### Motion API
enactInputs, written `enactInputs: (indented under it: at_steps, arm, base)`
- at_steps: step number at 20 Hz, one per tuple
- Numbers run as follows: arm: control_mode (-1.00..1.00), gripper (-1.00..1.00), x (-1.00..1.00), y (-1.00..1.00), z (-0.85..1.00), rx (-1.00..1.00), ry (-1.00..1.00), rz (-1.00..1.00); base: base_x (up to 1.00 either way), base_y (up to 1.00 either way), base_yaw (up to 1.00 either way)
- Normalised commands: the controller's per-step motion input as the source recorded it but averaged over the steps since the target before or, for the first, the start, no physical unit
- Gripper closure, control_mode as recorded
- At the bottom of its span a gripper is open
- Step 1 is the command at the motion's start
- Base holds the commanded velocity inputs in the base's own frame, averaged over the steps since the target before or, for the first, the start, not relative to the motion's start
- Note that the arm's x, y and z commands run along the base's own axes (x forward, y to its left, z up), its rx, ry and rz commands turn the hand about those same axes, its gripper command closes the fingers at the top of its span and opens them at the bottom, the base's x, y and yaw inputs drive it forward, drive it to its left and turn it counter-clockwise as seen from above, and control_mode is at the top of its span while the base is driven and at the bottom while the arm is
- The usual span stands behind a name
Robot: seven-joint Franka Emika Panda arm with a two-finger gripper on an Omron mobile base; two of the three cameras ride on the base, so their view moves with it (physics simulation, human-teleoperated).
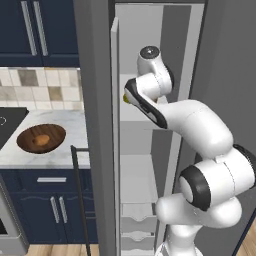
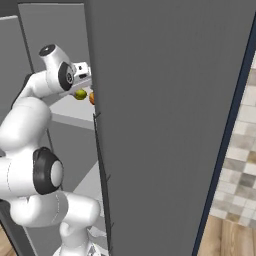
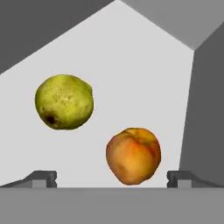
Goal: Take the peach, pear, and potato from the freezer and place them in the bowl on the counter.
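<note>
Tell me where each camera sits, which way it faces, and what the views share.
Left base view: behind-left, facing the open freezer, counter and bowl; arm at lower right.
Right base view: behind-right, past the freezer door; arm at lower left.
Hand view: looks along the open pincer at pear and peach.
Shared: pear, peach with right base view.

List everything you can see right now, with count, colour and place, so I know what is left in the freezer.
pear: one, yellow-green, on the white freezer shelf, beside the peach and apart from it.
peach: one, orange, on the same shelf, between the open fingertips in the hand view.
potato: one, brown, already in the bowl.
bowl: one, dark brown wood, on the counter.
counter: one, white marble, over navy cabinets, left of the freezer.
freezer: one, grey with white interior, door open.
end effector: one, dark fingertips, open, inside the freezer facing the peach.
</note>
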Motion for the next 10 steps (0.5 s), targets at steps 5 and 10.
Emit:
enactInputs:
  at_steps: [5,10]
  arm:
    - [-1.00,-1.00,0.05,-0.25,-0.19,-0.06,0.07,0.12]
    - [-1.00,-1.00,0.00,-0.23,-0.05,-0.03,0.03,0.04]
  base:
    - [0.00,0.00,0.00]
    - [0.00,0.00,0.00]
